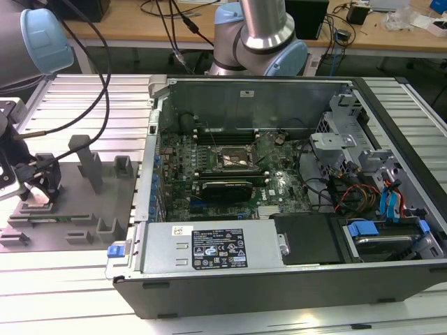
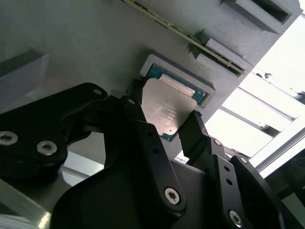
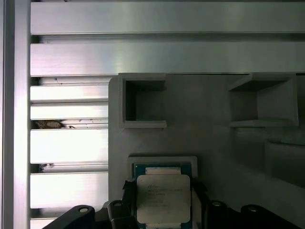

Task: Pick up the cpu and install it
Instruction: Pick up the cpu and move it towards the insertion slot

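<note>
1. Black pincer links loom closest in the second wrist view, straddling the cpu. Whether the pincer is clenched on the chip or released cannot be told.
2. The cpu lies flat in a shallow, pale-rimmed pocket of the grey fixture plate, metal lid up, with green board showing at its edges.
3. Handling, as a judgement: the chip looks light, thin and rigid, with a smooth lid that would slip. Its underside contacts are likely delicate. Two opposite side edges are the sensible hold, squeezed gently with the chip level.
4. In the exterior view the plate sits on the slatted table at the exterior view's left, right beside the open computer case in the middle.
5. That case holds a green motherboard with the dark, metal-framed socket near its centre. What the socket holds is too small to tell.
</note>
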Controlling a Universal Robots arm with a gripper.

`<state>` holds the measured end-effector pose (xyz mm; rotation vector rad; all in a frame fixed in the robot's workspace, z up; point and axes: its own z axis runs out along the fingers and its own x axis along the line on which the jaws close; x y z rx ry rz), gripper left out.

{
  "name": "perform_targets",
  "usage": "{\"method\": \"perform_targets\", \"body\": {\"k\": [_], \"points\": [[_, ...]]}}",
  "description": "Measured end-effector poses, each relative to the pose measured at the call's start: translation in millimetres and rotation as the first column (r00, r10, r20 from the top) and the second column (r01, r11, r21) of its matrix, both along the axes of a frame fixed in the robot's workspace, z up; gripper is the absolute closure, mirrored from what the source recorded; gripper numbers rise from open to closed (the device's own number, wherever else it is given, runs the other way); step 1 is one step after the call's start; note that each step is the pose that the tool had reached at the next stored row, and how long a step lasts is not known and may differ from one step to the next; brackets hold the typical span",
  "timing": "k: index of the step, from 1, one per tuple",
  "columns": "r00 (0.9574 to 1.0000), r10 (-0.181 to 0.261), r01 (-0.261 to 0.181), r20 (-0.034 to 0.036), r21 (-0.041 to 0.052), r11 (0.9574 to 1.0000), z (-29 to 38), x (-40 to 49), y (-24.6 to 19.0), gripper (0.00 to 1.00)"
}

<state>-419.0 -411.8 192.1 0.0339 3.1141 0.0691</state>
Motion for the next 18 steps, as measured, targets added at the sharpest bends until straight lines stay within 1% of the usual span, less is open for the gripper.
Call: {"method": "perform_targets", "body": {"k": [3,10,18], "points": [[1.0000,0.002,-0.002,0.0000,0.0000,1.0000,5.2,0.0,0.0,0.45],[1.0000,0.007,-0.007,-0.0005,-0.0002,1.0000,7.1,-0.1,0.0,0.45],[1.0000,0.007,-0.007,-0.0001,0.0000,1.0000,23.3,0.0,0.0,0.45]]}}
